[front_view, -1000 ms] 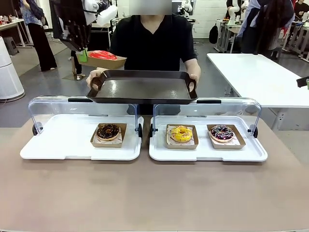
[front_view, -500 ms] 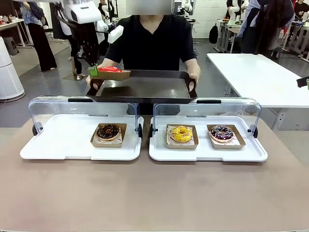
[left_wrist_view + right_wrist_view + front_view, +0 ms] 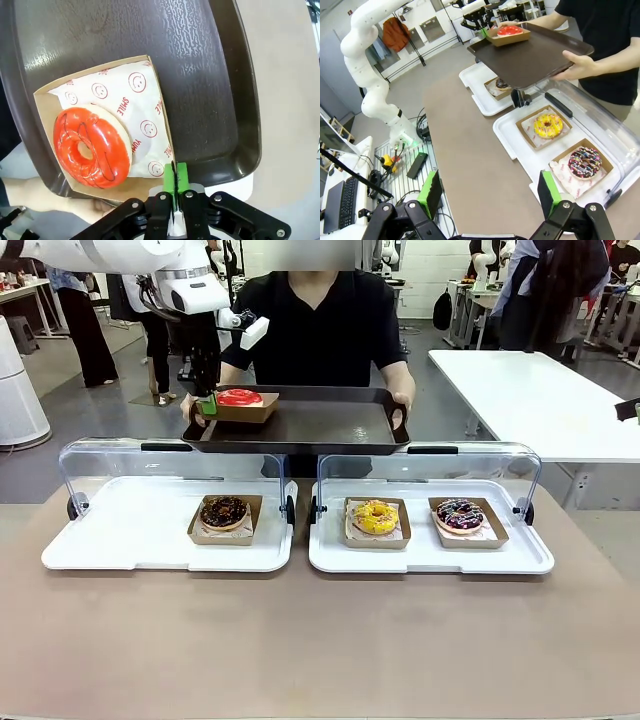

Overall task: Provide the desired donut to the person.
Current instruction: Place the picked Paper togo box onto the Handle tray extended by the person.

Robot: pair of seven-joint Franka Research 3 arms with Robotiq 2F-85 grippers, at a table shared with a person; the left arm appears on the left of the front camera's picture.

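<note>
The red-glazed donut (image 3: 239, 397) lies in a brown cardboard tray (image 3: 247, 413) lined with smiley-print paper. That cardboard tray rests on the left end of a dark brown serving tray (image 3: 320, 425), which the person (image 3: 315, 325) in a black top holds level with both hands. My left gripper (image 3: 208, 403) hangs over the serving tray's left edge. In the left wrist view the left gripper (image 3: 175, 175) has its green pads shut on the corner edge of the cardboard tray (image 3: 150, 115), beside the donut (image 3: 92, 147). My right gripper (image 3: 490, 189) stands open over the table with nothing between its fingers.
Two white display trays (image 3: 150, 540) with raised clear lids sit between me and the person. The left one holds a chocolate donut (image 3: 224, 511). The right one holds a yellow donut (image 3: 376, 516) and a dark sprinkled donut (image 3: 460, 514). A white table (image 3: 540, 390) stands at far right.
The left gripper has come down and rightward with the red donut's cardboard tray, from above the serving tray's left corner onto its surface. The person's tray has stayed put.
</note>
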